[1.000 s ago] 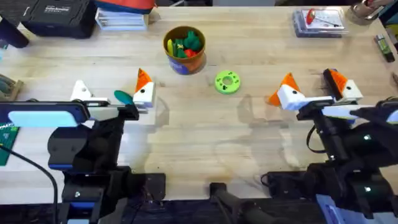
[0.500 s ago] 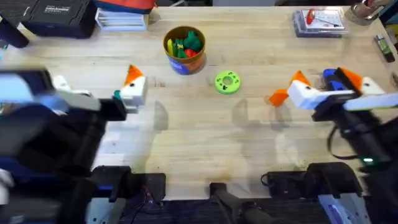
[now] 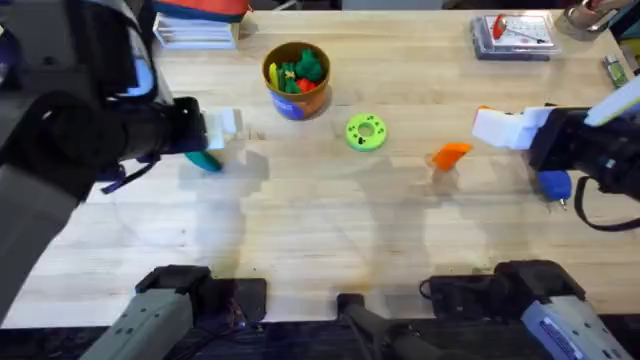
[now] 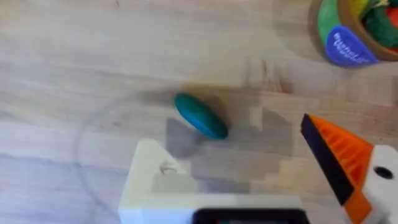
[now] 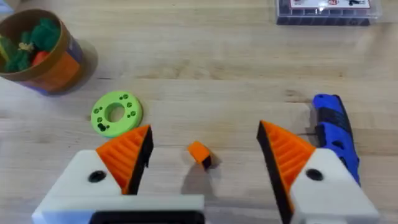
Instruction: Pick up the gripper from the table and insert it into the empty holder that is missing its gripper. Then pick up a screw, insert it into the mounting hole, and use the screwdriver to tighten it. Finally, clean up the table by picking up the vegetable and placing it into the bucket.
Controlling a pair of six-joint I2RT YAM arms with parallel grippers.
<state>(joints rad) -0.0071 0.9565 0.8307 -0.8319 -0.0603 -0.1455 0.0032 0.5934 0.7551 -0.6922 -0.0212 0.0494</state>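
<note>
Yellow-rimmed bucket (image 3: 296, 78) holding green and red toys, vegetable (image 4: 200, 115) outside

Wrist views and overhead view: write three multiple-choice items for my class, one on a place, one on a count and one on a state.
1. Where is the vegetable?
A. In the bucket
B. On the table, apart from the bucket
C. On the lime-green ring

2. How many orange ribbed pads does the left end effector carry?
A. One
B. Two
C. None

3. What is the state of the right end effector?
A. Shut on the screwdriver
B. Shut on the loose orange wedge
C. Open, holding nothing

Answers:
1 B: it lies on bare wood near the left end effector.
2 A: one finger bears a pad, the other is a bare white holder.
3 C: its fingers stand apart, with the wedge and the screwdriver lying on the table.
</note>
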